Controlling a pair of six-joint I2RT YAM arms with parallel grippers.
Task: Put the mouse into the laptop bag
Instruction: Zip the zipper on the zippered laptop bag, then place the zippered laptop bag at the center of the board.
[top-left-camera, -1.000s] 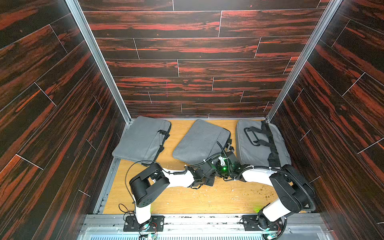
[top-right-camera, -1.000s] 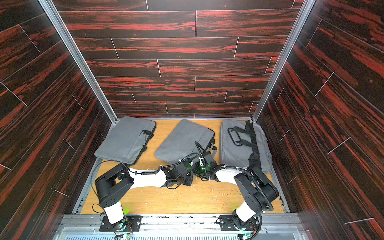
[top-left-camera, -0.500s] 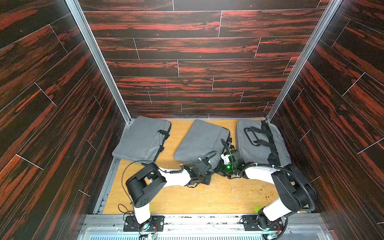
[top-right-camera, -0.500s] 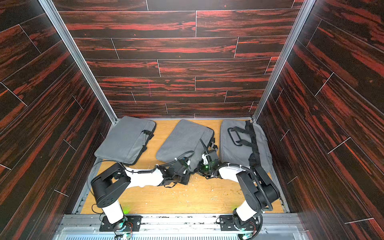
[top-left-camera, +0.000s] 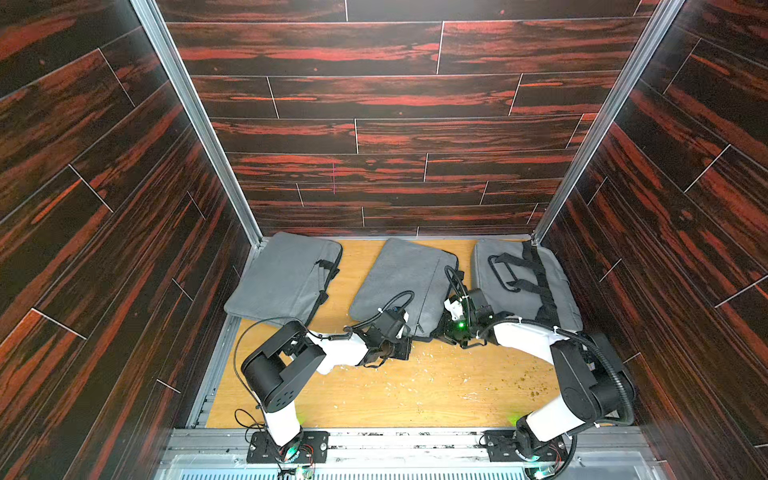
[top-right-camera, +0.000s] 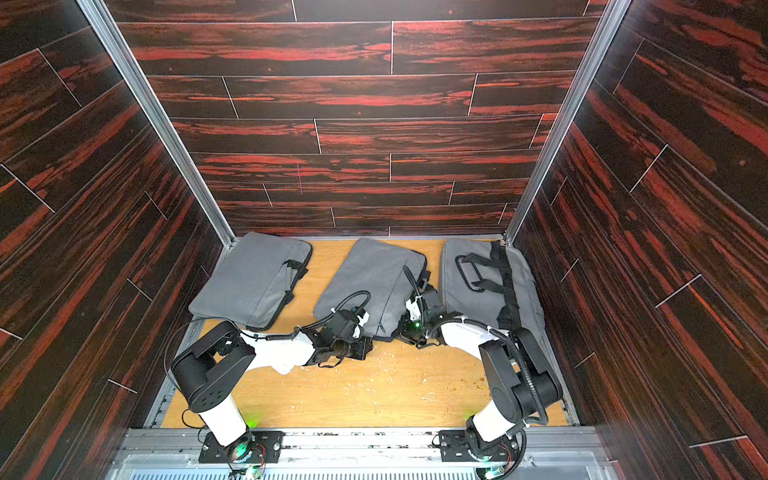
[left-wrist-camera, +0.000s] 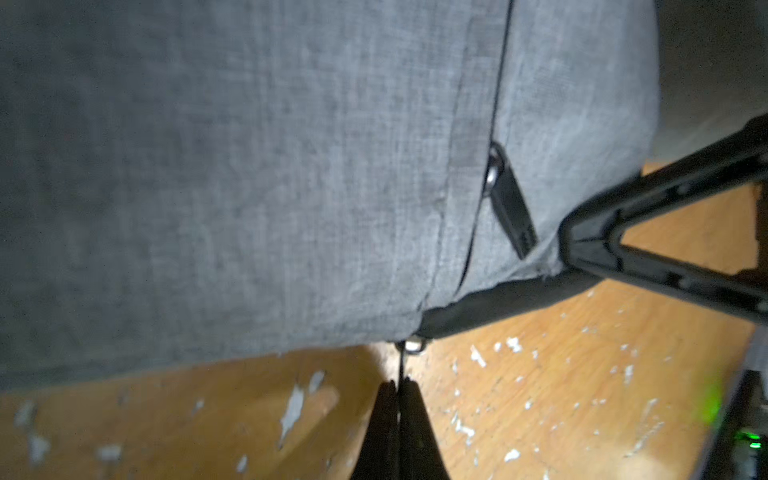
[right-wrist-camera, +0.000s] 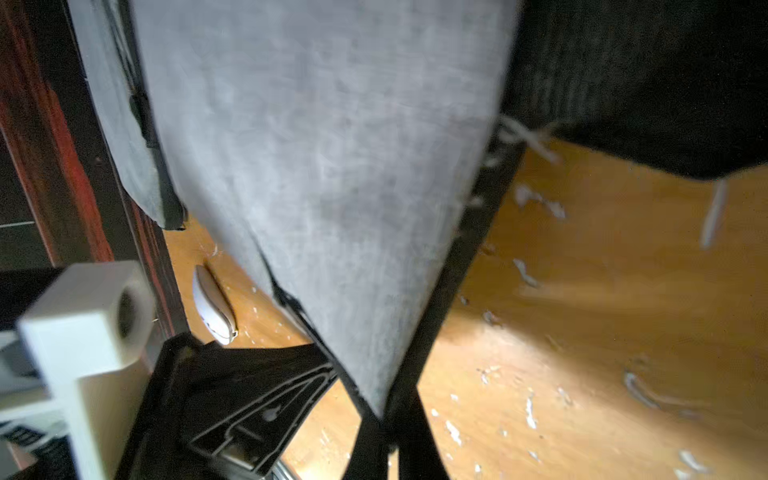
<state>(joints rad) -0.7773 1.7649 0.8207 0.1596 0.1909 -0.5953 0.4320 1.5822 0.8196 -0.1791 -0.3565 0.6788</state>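
The left gripper (left-wrist-camera: 400, 384) pinches the zipper pull (left-wrist-camera: 411, 345) and the right gripper (right-wrist-camera: 384, 411) clamps a corner of the middle laptop bag (top-left-camera: 399, 278), with the white mouse (right-wrist-camera: 214, 307) lying beside that bag; the thin pull may slip free, leaving the zip shut.

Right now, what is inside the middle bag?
Nothing inside can be seen: the bag's grey fabric covers its interior. The mouse lies outside it on the table, beside its edge.
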